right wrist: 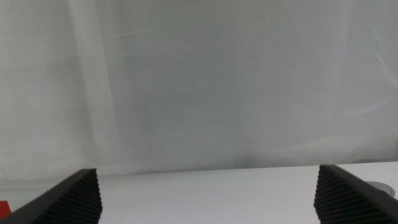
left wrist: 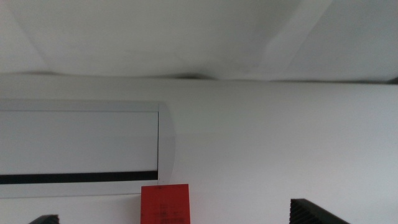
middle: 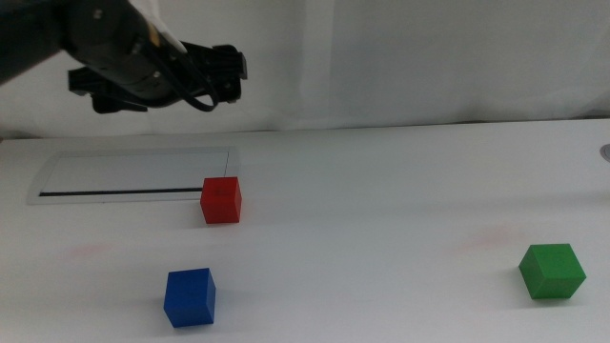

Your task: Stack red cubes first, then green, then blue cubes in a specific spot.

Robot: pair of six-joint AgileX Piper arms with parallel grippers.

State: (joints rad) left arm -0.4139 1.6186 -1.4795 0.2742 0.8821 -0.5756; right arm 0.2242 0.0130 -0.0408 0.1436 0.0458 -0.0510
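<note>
The red cube [middle: 221, 200] sits on the white table beside the right end of a grey-rimmed panel. Nearer the front stands the blue cube [middle: 190, 297]. The green cube [middle: 552, 271] is far off at the right. My left gripper [middle: 232, 76] hangs high above the table at the back left, open and holding nothing. In the left wrist view its jaws [left wrist: 174, 213] stand wide apart, with the red cube [left wrist: 165, 204] well below them. My right gripper [right wrist: 206, 169] is open and empty, and is out of the middle view. No mark shows the specific spot.
A grey-rimmed panel [middle: 133, 176] with a dark slot lies at the back left, also seen as the panel [left wrist: 78, 143] in the left wrist view. Faint pink smudges [middle: 491, 238] mark the table. A white backdrop rises behind the table.
</note>
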